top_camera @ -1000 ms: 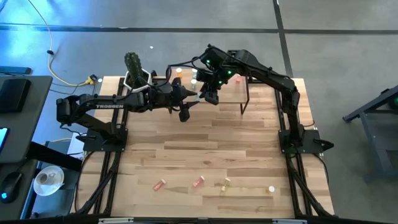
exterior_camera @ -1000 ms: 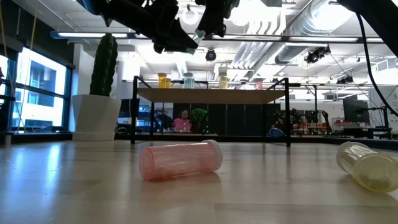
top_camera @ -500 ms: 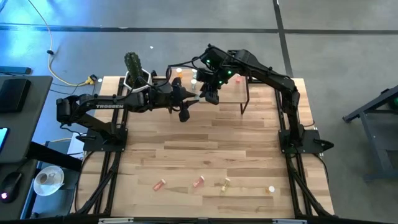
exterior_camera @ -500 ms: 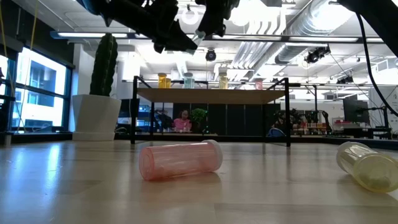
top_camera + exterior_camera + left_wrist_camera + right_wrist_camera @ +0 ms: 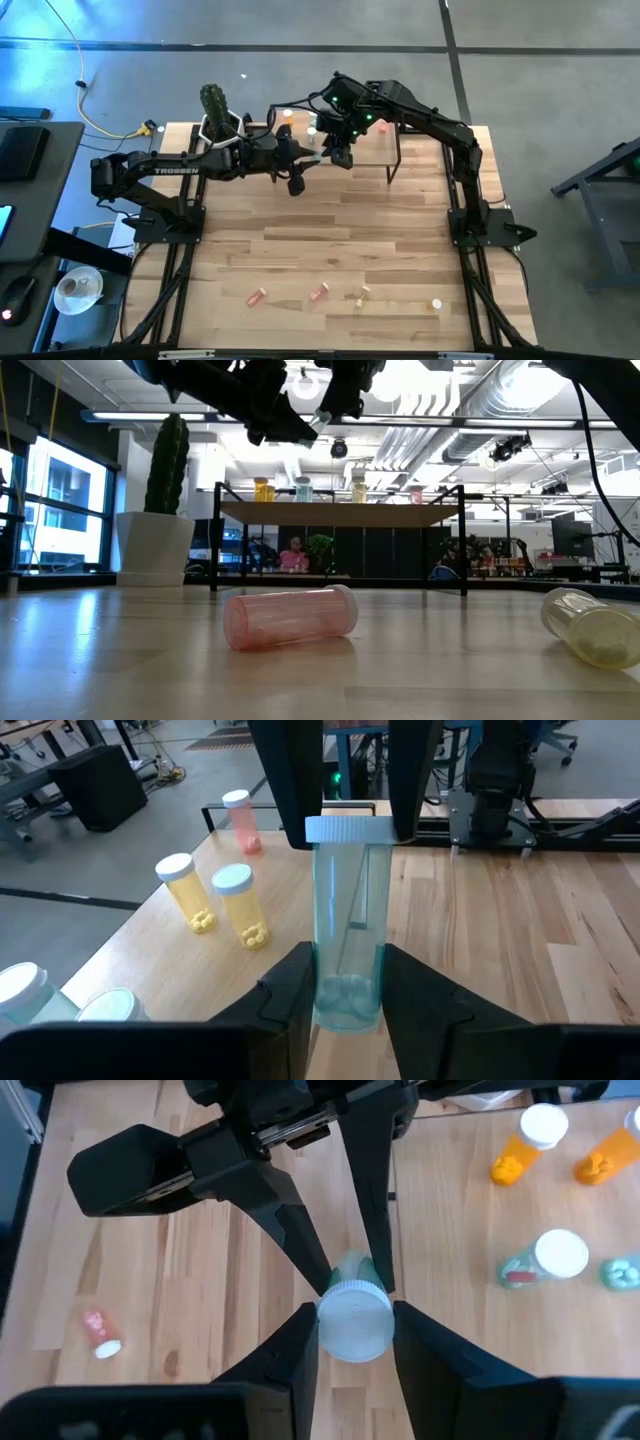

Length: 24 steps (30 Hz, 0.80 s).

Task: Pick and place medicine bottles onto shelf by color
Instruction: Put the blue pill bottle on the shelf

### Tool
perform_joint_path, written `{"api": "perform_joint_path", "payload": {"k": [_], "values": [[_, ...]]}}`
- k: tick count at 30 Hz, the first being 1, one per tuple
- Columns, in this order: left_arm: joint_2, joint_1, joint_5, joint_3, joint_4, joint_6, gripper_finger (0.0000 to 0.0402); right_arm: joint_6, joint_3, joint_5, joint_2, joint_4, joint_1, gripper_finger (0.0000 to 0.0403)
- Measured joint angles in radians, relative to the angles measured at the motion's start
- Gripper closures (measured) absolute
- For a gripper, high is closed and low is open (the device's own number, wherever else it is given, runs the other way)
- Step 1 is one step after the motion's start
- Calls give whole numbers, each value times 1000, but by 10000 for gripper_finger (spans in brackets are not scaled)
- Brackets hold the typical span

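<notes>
We have both arms up at the far side of the table (image 5: 330, 250), meeting just in front of the shelf (image 5: 375, 150). The step in hand looks to us like a handover of one pale green bottle (image 5: 347, 920), held in the air between the two grippers. The left gripper (image 5: 347, 1005) pinches its lower body, the pills visible at the bottom, while the right gripper (image 5: 352, 1342) has its jaws pressed on the white cap (image 5: 353, 1320) end. So both appear to grip it at once.

On the shelf stand bottles already sorted: two yellow bottles (image 5: 215, 905) side by side, a pink bottle (image 5: 241, 820) farther along, and orange ones (image 5: 520, 1150) in the right wrist view, with another pale green bottle (image 5: 545, 1262) near them.

Several bottles remain loose at the near edge of the table, among them a pink bottle (image 5: 290, 617) lying on its side.

Next, we judge, one gripper must let go so the other can carry the bottle to the green group and set it upright without knocking its neighbours.
</notes>
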<state>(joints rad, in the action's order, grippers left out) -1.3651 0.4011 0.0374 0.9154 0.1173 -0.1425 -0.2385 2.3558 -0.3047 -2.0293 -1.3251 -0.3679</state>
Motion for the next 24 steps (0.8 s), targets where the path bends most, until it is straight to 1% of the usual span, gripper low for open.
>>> {"api": "perform_joint_path", "payload": {"k": [5,10,15,24], "values": [[0,0,0,0,0,-7,309,13,0,28,0,-10,1,297],[0,1,8,0,0,-7,309,28,0,89,0,-8,2,253],[2,1,6,0,9,-6,309,2,-1,92,19,2,1,215],[2,0,0,1,76,10,310,-102,0,87,132,21,-6,207]]}}
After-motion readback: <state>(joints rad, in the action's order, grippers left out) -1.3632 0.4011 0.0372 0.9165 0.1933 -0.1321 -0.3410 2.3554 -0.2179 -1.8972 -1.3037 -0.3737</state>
